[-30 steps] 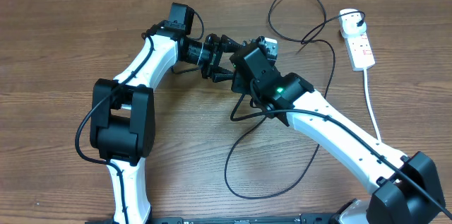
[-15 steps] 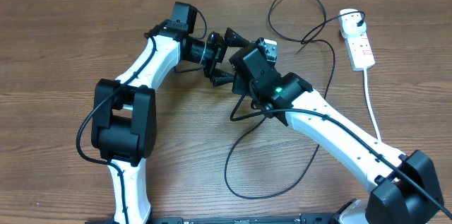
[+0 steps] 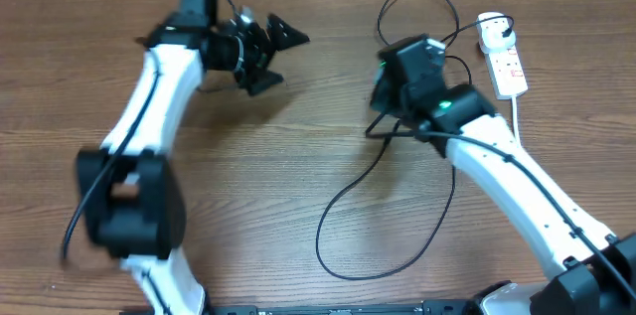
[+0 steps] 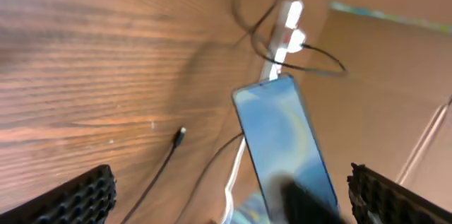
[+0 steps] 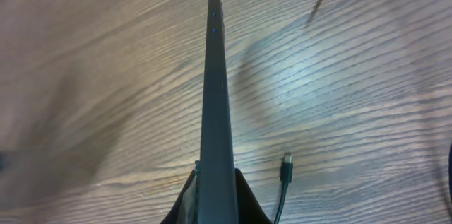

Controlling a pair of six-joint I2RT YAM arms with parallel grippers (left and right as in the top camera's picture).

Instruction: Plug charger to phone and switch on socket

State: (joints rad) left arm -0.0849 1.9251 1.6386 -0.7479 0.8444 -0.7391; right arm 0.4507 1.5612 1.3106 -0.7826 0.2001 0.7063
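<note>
Honestly, nothing readable here. The phone (image 4: 282, 139) screen in the left wrist view is just a blurry teal-blue smear with no lettering I can make out, and the right wrist view only catches it edge-on. The socket (image 3: 509, 72) has some red marks on its white top in the overhead view, but they're way too small to tell if they're words or symbols. No legible brand, number or label anywhere else either.
</note>
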